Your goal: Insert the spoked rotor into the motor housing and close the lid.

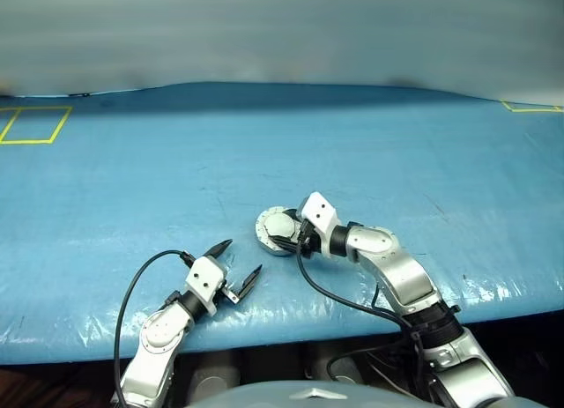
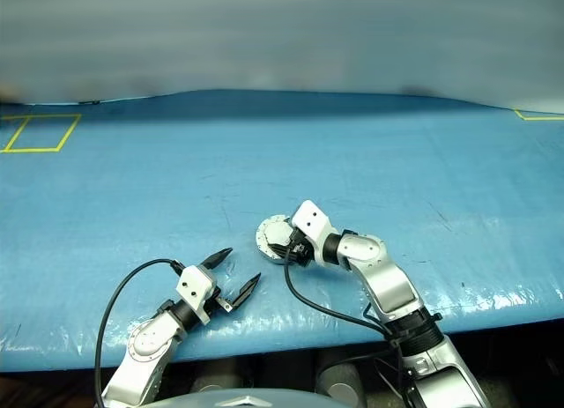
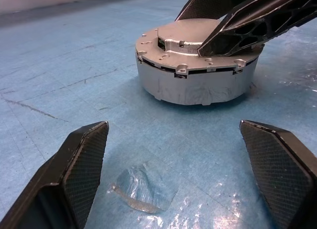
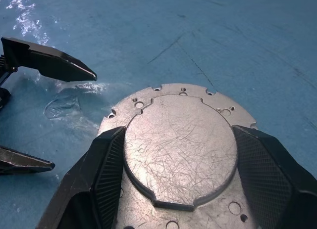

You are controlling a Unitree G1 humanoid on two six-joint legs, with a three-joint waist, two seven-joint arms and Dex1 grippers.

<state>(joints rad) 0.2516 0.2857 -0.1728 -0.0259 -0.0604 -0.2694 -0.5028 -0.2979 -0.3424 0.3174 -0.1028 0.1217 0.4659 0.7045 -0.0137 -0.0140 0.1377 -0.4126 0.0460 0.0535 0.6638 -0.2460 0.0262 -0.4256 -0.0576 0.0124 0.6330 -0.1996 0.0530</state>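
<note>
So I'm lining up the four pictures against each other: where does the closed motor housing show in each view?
Left eye: motor housing just left of centre, at the right gripper.
Right eye: housing near centre.
Left wrist: housing beyond the open left fingers.
Right wrist: its lid between the right fingers.
Shared landmark: the blue table cover.

I see the blue-covered table [image 2: 352, 152] with the round silver motor housing [image 2: 271, 235] lying near its front edge, lid closed. My right gripper [image 2: 287, 248] reaches onto its top. My left gripper [image 2: 234, 278] sits nearby, apart from it, fingers [image 2: 218, 255] spread wide. Yellow tape squares [image 2: 40, 131] mark the far corners.
</note>
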